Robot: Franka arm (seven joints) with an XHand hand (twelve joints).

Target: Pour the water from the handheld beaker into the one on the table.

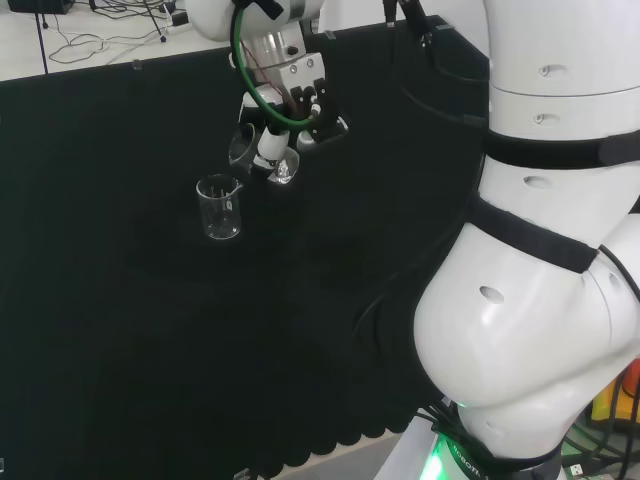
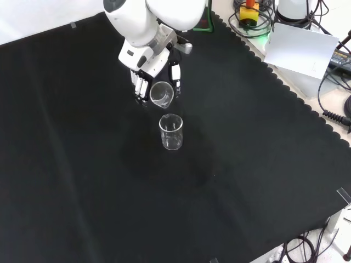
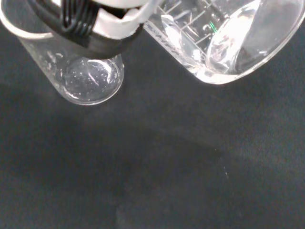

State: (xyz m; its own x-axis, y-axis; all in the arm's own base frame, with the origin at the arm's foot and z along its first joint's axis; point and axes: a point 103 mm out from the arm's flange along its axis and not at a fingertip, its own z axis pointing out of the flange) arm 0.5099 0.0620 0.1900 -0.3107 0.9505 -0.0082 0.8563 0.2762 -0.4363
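Hand [image 2: 147, 76] at upper centre of the front view, fingers curled round a tilted glass beaker [image 2: 162, 94], mouth tipped toward the camera. Second beaker [image 2: 171, 132] stands upright on the black cloth [image 2: 82, 181] just below it, apart from it; in the head view it sits left of centre [image 1: 220, 207]. Wrist view: held beaker [image 3: 228, 38] cut off by the frame, clear liquid inside; standing beaker [image 3: 88, 78] partly behind the hand [image 3: 95, 21]. Cables and gear past the cloth's scalloped edge, upper right of front view. Water level in either beaker hard to make out.
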